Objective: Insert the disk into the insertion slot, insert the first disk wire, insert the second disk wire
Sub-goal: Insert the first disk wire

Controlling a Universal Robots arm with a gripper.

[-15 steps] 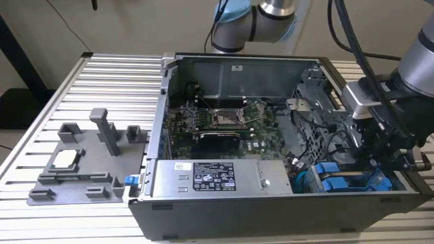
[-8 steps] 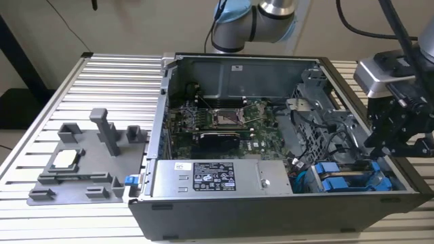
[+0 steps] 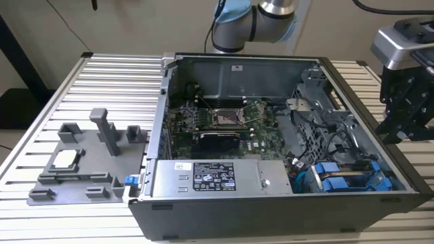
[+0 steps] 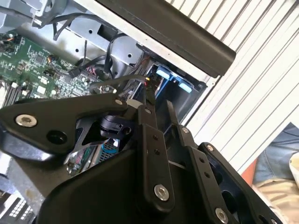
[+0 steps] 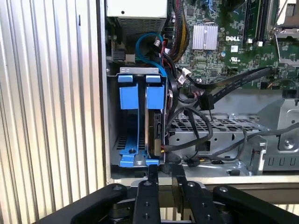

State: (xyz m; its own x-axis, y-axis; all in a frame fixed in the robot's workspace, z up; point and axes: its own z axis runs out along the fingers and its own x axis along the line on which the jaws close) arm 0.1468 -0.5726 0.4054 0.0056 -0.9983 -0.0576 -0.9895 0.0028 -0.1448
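Note:
The disk [image 5: 153, 126] stands edge-on in the insertion slot [image 5: 112, 116], a grey metal bay at the case's corner. Its blue bracket [image 5: 140, 95] shows on top. In the exterior view the disk [image 3: 347, 181] and slot [image 3: 388, 179] lie at the case's near corner, on the exterior view's right. Black wires [image 5: 187, 135] run from the board to the disk's end; I cannot tell whether any is plugged in. My gripper [image 5: 164, 171] hovers outside the case wall, just beyond the slot. Its fingers [image 4: 148, 116] stand a narrow gap apart with nothing between them. The gripper [image 3: 401, 134] hangs above the case's side.
The open computer case [image 3: 162, 152] lies on a slatted metal table [image 3: 115, 81]. A silver power supply [image 3: 217, 178] sits along the near wall, and a blue cable [image 5: 149, 39] loops beside it. A grey fixture tray [image 3: 81, 162] with upright blocks stands at the exterior view's left.

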